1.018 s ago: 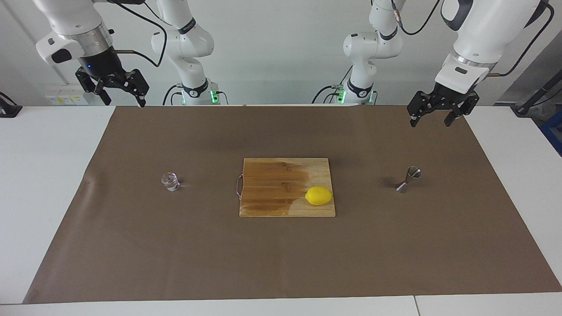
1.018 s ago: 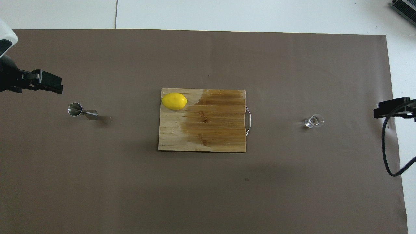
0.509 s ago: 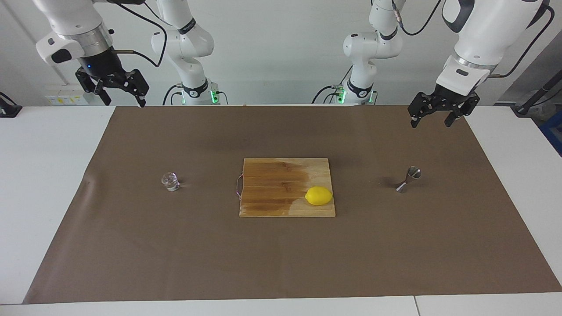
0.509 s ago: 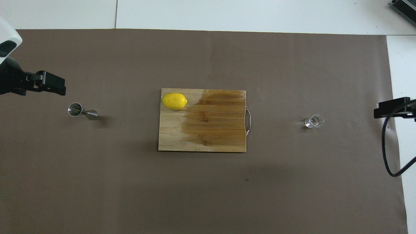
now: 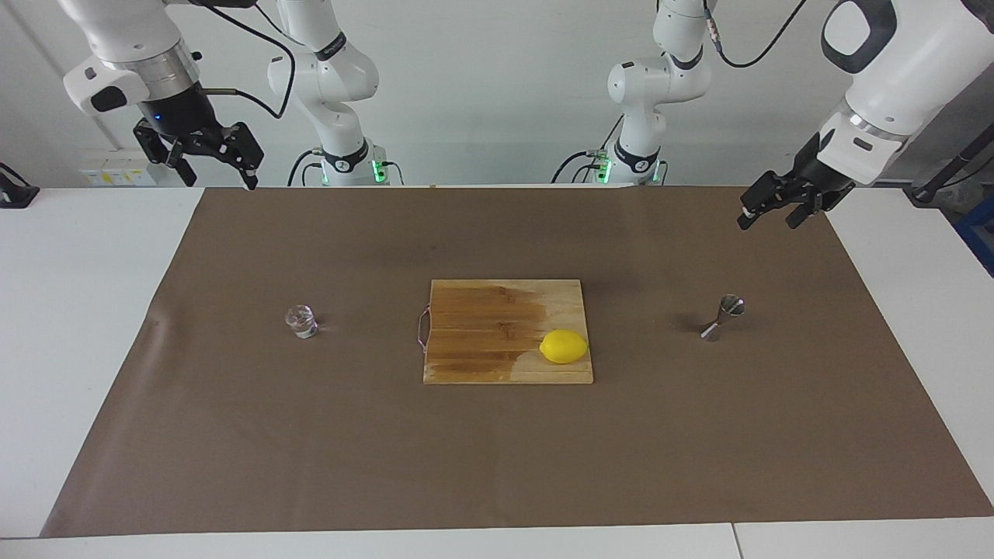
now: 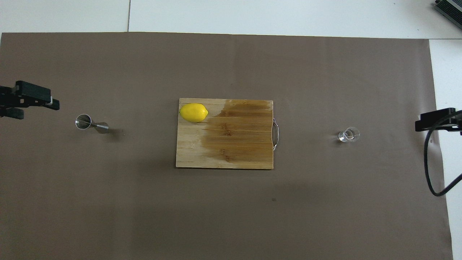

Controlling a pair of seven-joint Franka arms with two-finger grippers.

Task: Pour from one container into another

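So nothing is poured yet: my left fingers (image 5: pixel 775 210) and right fingers (image 5: pixel 208 161) hang apart and empty, glass cup (image 5: pixel 301 321) and jigger (image 5: pixel 723 317) untouched.

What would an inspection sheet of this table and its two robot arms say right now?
Surface: white table under a brown mat.
Job's things: glass cup upright on the mat toward the right arm's end; jigger upright toward the left arm's end. Neither is held.
Clutter: cutting board mid-mat, partly dark-stained, with a lemon on the corner toward the left arm's end.
Grippers: left gripper open, raised over the mat's edge; right gripper open, raised at its own end of the mat.
Cables: black cable hangs from the right arm.
Surroundings: white wall, a dark device on the table beyond the mat.
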